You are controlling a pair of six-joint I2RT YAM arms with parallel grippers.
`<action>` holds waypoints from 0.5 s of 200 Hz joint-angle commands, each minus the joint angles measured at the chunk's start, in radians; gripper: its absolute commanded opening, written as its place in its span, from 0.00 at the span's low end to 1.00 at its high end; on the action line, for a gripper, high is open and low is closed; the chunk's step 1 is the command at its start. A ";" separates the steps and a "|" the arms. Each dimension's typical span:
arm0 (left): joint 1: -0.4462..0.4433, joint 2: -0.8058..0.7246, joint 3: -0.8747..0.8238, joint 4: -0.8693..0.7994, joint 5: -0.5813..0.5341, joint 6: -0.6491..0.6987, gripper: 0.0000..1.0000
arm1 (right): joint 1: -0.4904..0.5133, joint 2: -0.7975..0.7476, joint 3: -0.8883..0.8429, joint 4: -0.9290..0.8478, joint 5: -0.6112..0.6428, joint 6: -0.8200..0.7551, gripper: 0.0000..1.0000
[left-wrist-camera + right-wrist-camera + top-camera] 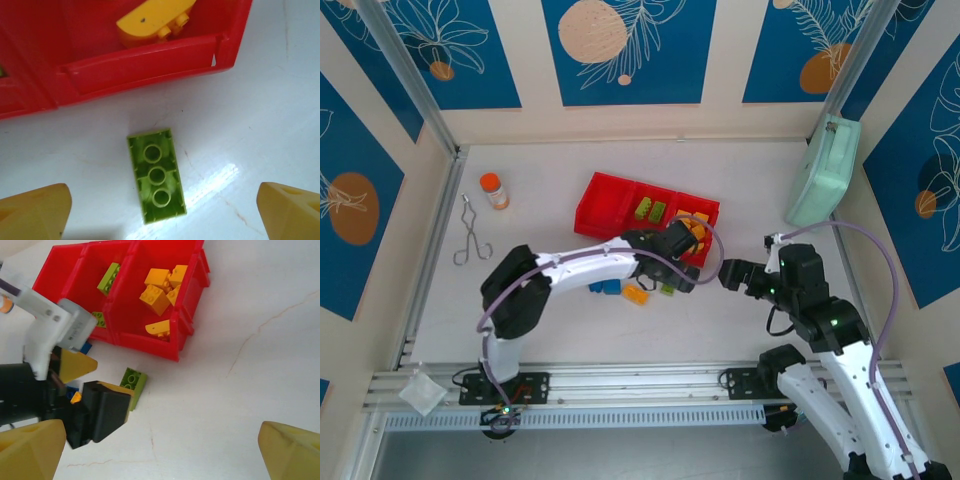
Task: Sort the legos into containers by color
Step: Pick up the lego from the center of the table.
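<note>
1. Your left pincer point(161, 220) hangs with its jaws apart over a lime-green lego point(156, 175).
2. It lies underside up on the tabletop point(270, 100), beside the near wall of the red tray point(135, 70), by the right compartment's yellow legos point(160, 290).
3. Your right pincer point(160, 455) gapes too, right of the tray.

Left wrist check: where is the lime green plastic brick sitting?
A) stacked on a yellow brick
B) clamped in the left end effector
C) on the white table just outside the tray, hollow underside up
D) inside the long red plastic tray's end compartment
C: the lime green plastic brick lies tubes-up on the white table, outside the long red plastic tray, and the open left end effector is not touching it.
</note>
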 commanded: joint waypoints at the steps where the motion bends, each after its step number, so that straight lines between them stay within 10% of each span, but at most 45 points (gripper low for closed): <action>1: -0.009 0.086 0.087 -0.065 -0.007 -0.022 0.91 | 0.006 -0.026 -0.003 0.009 -0.009 0.004 0.99; 100: 0.021 0.237 0.187 -0.158 -0.047 -0.075 0.72 | -0.005 -0.060 -0.008 0.023 -0.019 -0.001 0.99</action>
